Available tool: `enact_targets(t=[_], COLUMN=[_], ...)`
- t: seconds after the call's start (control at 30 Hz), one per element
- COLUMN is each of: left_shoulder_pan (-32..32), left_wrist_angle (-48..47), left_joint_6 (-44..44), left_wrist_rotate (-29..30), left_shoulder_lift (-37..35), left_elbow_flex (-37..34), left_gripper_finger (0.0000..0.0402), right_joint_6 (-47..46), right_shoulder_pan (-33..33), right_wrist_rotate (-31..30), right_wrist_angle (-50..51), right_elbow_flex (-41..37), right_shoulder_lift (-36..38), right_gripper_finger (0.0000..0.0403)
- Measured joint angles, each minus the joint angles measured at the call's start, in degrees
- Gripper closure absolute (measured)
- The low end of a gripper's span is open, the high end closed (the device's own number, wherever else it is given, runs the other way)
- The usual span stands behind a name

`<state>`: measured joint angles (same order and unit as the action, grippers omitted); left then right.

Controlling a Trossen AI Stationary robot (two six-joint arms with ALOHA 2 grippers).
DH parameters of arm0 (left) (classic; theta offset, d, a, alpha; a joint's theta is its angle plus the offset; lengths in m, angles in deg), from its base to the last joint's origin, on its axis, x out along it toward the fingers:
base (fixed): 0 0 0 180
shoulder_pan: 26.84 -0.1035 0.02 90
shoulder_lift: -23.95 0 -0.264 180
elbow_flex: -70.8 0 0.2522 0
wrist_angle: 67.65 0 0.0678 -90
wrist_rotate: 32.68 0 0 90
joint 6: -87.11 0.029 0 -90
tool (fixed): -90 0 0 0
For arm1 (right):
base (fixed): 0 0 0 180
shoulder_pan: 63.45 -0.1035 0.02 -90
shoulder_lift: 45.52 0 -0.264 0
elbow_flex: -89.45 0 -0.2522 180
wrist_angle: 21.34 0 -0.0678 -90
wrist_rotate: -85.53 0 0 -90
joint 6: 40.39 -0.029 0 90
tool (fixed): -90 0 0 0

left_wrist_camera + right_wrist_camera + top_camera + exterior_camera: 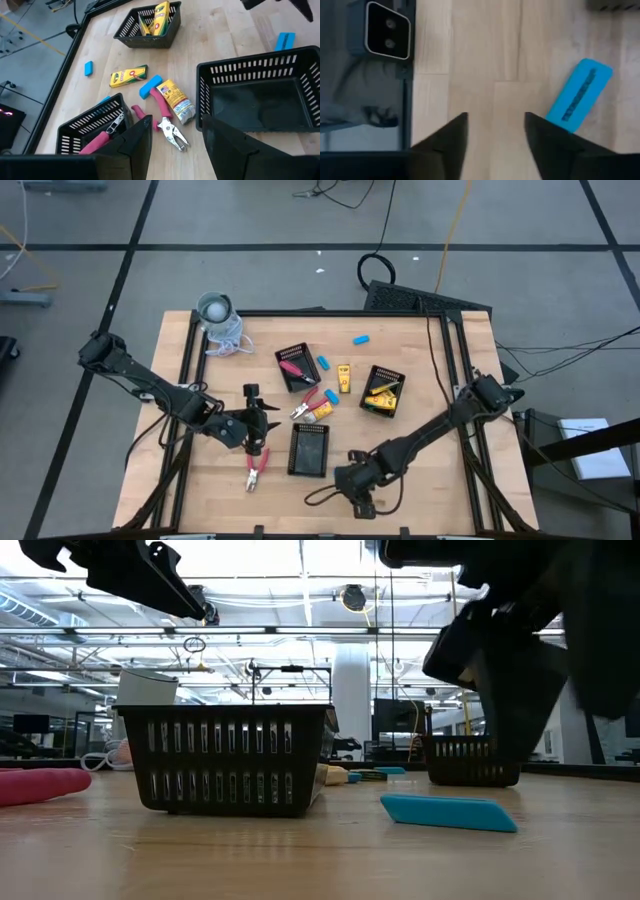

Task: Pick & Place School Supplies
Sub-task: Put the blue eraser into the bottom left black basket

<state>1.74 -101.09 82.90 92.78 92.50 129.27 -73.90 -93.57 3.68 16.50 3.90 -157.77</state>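
Light-blue oblong piece [580, 96] lies flat on wood-grain table [485, 65] beside the open right claw [495, 131].

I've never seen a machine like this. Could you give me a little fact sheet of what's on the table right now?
Trays: three black slotted ones
Front tray: empty
Back tray: red-handled tool inside
Right tray: yellow boxes inside
Loose in the middle: red-handled tool, yellow boxes, blue pieces
Loose near the front: second red tool
Left gripper: fingers open, holding nothing, beside the front tray
Right gripper: fingers open, holding nothing, beside a blue piece
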Motion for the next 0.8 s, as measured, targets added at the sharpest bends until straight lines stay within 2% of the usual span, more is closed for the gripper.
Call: enact_targets(t=[0.13, 0.27, 0.47, 0.8], left_shoulder_pan=[0.0, 0.0, 0.0, 0.0], left_wrist_angle=[0.0, -0.1, -0.1, -0.1], left_joint_6=[0.0, 0.5, 0.9, 0.9], left_wrist_rotate=[-0.6, -1.0, -1.0, -1.0], left_shoulder_lift=[0.0, 0.0, 0.0, 0.0], left_elbow_flex=[0.0, 0.0, 0.0, 0.0], left_gripper_finger=[0.0225, 0.0225, 0.0225, 0.0225], right_joint_6=[-1.2, -0.8, 1.9, 2.9], right_shoulder_pan=[1.4, 3.2, 4.4, 4.2], right_wrist_rotate=[1.0, 1.1, -0.1, -3.9], right_wrist_angle=[0.7, 1.1, 1.6, 1.6], right_elbow_flex=[0.0, 0.0, 0.0, 0.3], right_shoulder_lift=[0.0, 0.0, -0.3, -5.3], right_gripper_finger=[0.0152, 0.0121, 0.0122, 0.0120])
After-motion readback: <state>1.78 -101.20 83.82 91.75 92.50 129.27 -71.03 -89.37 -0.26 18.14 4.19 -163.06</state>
